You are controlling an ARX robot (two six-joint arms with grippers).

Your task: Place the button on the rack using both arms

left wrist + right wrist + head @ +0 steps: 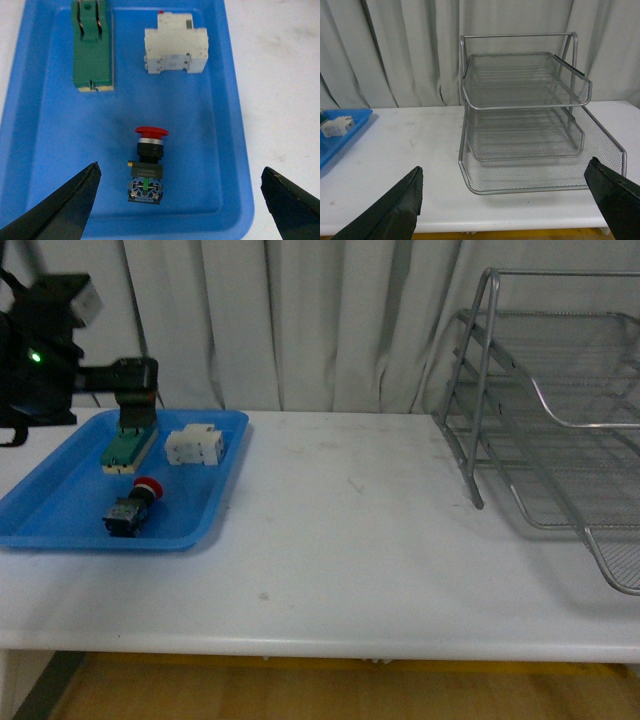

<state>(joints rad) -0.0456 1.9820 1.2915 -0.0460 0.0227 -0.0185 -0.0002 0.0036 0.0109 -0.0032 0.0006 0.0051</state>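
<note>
On scuffed white table (340, 540), 2 things sit directly: blue tray (60, 505) at approx 9 o'clock, silver wire rack (560, 465) at 3 o'clock, well apart.

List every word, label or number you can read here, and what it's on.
No text is legible in any view.
White component: small grey window, too blurred to read.
Button: tiny yellow tag on its body, too small to read.
Green switch block, rack, blue tray: no markings visible.
</note>
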